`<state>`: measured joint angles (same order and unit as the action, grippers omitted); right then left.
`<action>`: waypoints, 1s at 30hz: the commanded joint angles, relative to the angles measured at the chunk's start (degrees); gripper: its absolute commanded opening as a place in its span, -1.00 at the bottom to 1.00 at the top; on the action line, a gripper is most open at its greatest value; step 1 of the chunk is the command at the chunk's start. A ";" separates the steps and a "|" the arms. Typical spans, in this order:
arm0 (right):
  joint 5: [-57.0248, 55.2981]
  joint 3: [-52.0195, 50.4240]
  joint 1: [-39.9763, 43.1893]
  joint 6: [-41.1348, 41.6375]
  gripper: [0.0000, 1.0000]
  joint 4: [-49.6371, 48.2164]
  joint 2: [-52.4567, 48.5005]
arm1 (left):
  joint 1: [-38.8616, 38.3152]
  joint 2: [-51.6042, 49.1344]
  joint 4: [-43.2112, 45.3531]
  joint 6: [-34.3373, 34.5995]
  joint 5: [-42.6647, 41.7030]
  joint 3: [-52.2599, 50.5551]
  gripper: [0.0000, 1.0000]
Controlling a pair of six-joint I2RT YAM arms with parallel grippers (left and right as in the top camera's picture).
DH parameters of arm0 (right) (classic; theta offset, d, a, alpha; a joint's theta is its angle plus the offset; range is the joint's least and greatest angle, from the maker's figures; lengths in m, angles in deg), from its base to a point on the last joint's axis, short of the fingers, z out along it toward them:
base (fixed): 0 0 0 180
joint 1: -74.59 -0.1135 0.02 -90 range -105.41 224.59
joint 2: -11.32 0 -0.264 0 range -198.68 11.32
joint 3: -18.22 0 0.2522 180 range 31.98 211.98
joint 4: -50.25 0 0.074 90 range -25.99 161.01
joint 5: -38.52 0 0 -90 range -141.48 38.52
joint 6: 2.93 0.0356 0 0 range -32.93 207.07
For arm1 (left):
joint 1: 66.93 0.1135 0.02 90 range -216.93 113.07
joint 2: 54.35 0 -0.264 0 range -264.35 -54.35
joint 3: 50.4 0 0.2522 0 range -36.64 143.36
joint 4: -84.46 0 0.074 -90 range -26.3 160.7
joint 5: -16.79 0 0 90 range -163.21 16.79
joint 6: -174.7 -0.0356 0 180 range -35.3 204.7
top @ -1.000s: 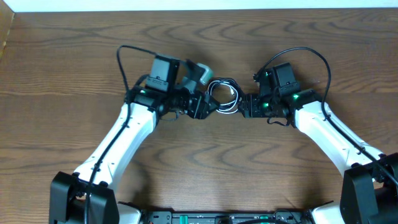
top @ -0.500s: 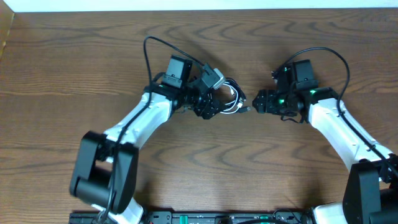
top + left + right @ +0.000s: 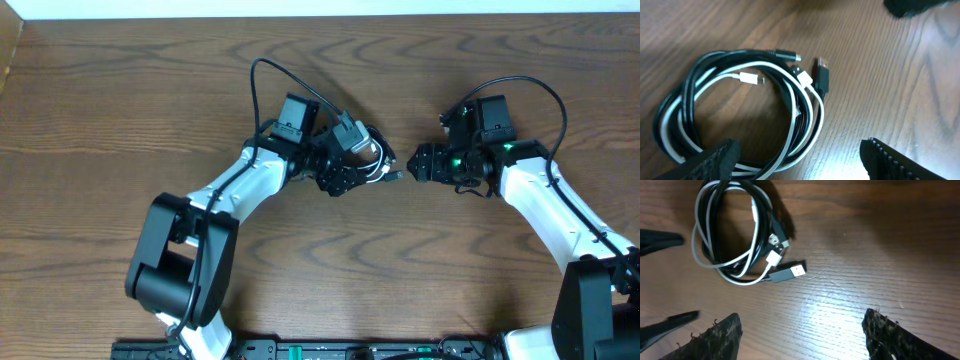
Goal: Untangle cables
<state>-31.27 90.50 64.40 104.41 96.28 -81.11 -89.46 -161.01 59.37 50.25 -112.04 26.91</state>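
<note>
Widening over the last moment, left end effector (image 3: 797, 150) and right end effector (image 3: 800, 325) both stand open; cables (image 3: 795, 107) lie free mid-frame on the tabletop (image 3: 100, 150), still coiled.

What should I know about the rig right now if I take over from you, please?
Left hand: open, holding nothing, poised at the edge of the coil.
Right hand: open, empty, over bare table beside the coil.
Cables: black and white cords looped together in one coil on the table, between the two hands. The plug ends, including the black USB plug, lie free on the right hand's side.
Done: nothing separated yet.
Left: probably take one cord in each hand and draw the two apart.
</note>
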 commanded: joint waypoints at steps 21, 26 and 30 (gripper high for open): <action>2.93 -0.20 0.15 -0.72 0.48 0.15 0.17 | 0.04 -5.01 4.35 -4.50 3.67 0.42 -0.85; 2.93 -0.17 0.07 -0.72 0.49 0.13 0.17 | 0.04 -4.90 4.37 -3.65 3.82 0.44 -0.85; 2.91 -0.20 0.07 -0.72 0.49 0.39 0.17 | 0.11 -4.17 4.37 -0.11 3.98 0.48 -0.85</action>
<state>-29.11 90.50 64.40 104.41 96.35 -81.11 -89.46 -165.57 63.69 47.23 -108.79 26.91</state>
